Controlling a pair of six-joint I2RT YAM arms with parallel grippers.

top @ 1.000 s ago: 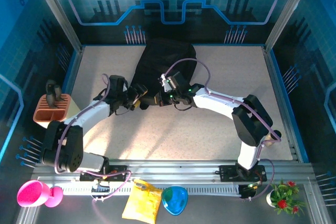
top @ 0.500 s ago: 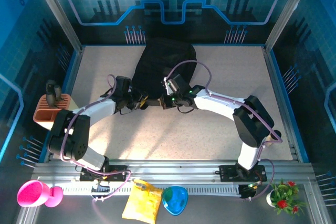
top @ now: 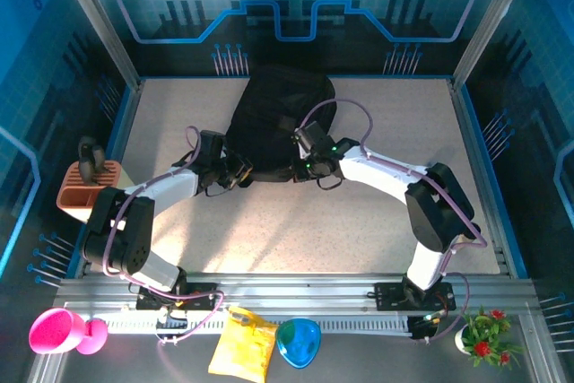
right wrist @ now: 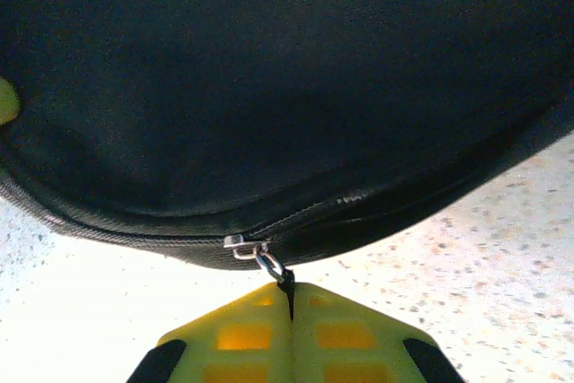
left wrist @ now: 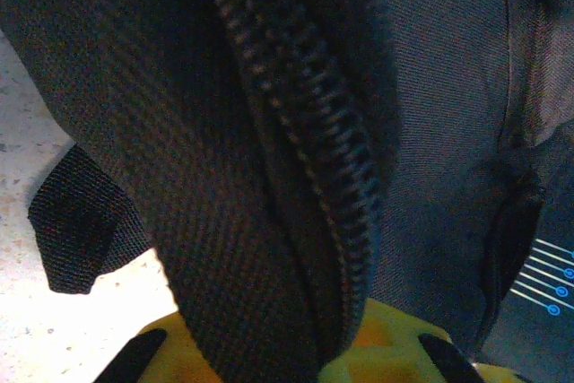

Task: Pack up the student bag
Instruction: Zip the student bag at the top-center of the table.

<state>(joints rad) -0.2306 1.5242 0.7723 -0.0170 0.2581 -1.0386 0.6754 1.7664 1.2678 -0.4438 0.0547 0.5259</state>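
— So, what lies under the student bag (top: 273,123)?
— A pale speckled table (top: 377,221). The bag rests flat on it, black and soft, with bare tabletop on the bag's near side and to its left and right.
— And the arms?
— Both reach to the bag's near edge. The left gripper (top: 239,174) is at the bag's near left corner, and the right gripper (top: 299,171) is farther right along that edge.
— What has the left one got?
— A thick fold of the bag. The zipper (left wrist: 296,132) runs down it and passes between the yellow fingers (left wrist: 195,354), which clamp the fold. A short black strap end (left wrist: 76,230) sticks out from the bag beside it.
— And the right?
— Its yellow pads are pressed together, pinching the dark tab of the zipper pull (right wrist: 260,253) at the bag's seam.
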